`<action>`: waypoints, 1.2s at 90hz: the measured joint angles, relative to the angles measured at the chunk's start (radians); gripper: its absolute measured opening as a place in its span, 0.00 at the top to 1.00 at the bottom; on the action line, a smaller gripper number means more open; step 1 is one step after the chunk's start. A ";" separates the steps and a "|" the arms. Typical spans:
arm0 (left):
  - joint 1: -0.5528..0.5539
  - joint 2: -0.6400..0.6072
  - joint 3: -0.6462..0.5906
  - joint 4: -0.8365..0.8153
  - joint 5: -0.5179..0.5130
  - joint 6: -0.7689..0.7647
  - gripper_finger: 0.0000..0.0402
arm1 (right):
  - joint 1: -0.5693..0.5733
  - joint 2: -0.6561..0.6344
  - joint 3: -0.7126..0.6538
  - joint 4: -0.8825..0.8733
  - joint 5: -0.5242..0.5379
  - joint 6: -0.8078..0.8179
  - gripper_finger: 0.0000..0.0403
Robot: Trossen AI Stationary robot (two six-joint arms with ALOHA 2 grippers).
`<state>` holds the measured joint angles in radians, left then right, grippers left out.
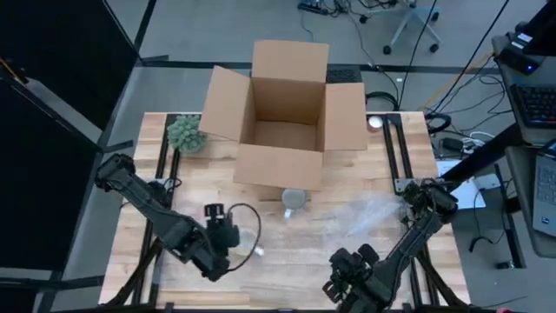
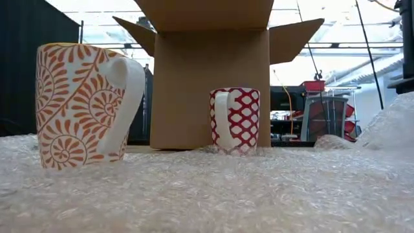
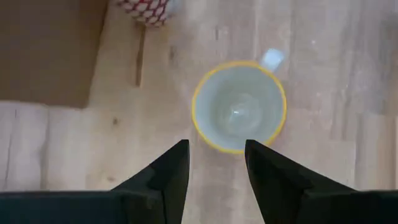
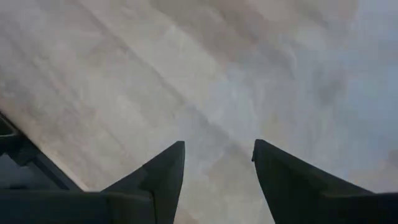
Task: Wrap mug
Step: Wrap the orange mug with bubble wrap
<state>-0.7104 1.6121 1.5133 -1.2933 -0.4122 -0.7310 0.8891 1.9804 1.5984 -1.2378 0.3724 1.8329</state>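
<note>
The orange mug (image 2: 81, 103) stands upright on bare wood near the tabletop's front edge. The left gripper (image 3: 214, 165) hangs above it, jaws apart and empty. The right gripper (image 4: 217, 165) waits over the front right corner, jaws apart. A red mug (image 2: 235, 120) stands before the box (image 1: 282, 109).

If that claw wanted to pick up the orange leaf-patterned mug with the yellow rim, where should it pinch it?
Probably the rim wall, from straight above. The orange leaf-patterned mug stands upright and open-mouthed on the bare tabletop, and the open left pincer hovers directly over it. One finger inside and one outside the yellow rim, on the side away from the white handle, looks the simplest grip.
</note>
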 joint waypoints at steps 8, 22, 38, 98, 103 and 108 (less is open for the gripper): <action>-0.030 -0.024 -0.047 -0.009 0.002 -0.064 0.64 | 0.028 0.000 -0.076 0.070 -0.003 0.089 0.56; -0.070 -0.054 -0.143 -0.007 0.025 -0.181 0.64 | 0.041 0.000 -0.212 0.247 0.001 0.165 0.56; -0.128 -0.087 -0.227 0.006 0.087 -0.316 0.64 | 0.039 0.000 -0.336 0.453 0.003 0.168 0.56; -0.253 -0.089 -0.381 0.250 0.084 -0.468 0.64 | 0.027 -0.057 -0.367 0.628 0.103 0.077 0.56; -0.255 -0.089 -0.394 0.269 0.066 -0.468 0.64 | 0.018 -0.057 -0.367 0.664 0.106 0.040 0.56; -0.255 -0.088 -0.411 0.314 0.036 -0.468 0.64 | 0.005 -0.055 -0.367 0.684 0.106 0.014 0.56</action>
<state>-0.9653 1.5238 1.1026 -0.9791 -0.3761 -1.1992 0.8941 1.9254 1.2312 -0.5543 0.4786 1.8468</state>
